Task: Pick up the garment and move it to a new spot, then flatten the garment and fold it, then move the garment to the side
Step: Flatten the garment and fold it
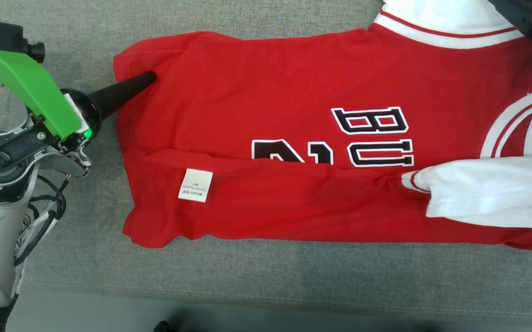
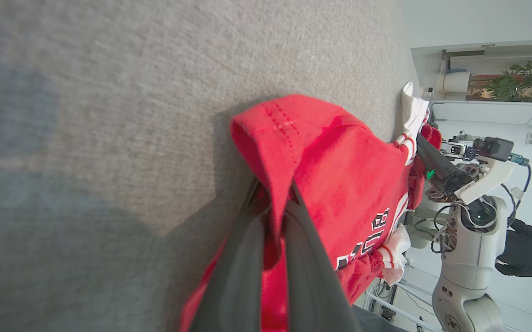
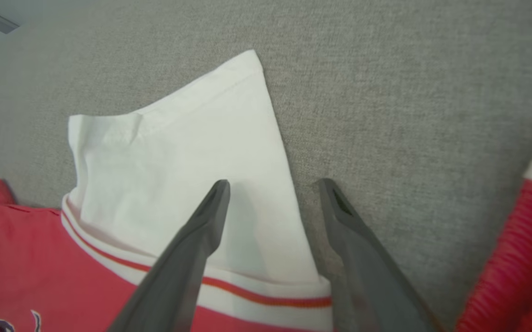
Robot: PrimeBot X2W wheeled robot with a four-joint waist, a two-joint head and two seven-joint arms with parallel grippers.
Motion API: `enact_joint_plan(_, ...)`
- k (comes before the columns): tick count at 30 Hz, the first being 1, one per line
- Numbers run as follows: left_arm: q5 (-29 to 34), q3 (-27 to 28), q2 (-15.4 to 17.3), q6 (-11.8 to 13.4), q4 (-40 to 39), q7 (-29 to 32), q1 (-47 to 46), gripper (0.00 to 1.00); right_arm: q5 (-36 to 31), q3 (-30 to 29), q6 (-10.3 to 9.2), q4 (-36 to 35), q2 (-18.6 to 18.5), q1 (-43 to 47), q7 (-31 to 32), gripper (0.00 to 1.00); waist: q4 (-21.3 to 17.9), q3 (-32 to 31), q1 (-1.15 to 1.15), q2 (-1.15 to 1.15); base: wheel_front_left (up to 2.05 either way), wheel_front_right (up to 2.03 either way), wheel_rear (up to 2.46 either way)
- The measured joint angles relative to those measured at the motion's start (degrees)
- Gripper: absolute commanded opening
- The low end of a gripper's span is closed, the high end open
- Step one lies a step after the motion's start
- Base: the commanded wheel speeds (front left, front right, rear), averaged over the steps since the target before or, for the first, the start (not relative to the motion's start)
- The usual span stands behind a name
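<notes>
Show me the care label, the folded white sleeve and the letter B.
care label [image 1: 195,185]: head view, tag's middle.
folded white sleeve [image 1: 492,191]: head view, sleeve's middle.
letter B [image 1: 371,121]: head view, its centre bar.

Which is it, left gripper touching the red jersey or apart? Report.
Touching. Left wrist view shows the left gripper shut on the red jersey, its hem pinched in the grip.

The garment [image 1: 257,106] lies spread across the surface [image 1: 247,272], hem to the left and sleeves to the right. The left claw [image 1: 148,78] pinches its far left corner. The right claw [image 3: 273,189] straddles the edge of the far sleeve [image 3: 178,152] (one finger over cloth, one over the surface). A label [image 1: 195,185] lies on the folded near strip.
</notes>
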Motion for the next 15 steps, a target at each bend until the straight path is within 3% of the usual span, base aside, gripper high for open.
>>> enact_joint_plan(15,0.08,-0.44,-0.64,-0.63,0.49,-0.04,-0.01,0.13,1.41,2.71,-1.46,-1.01,-1.18,-2.23,9.91,1.00,0.69,-0.06,0.00,0.00,0.00,0.00,0.00)
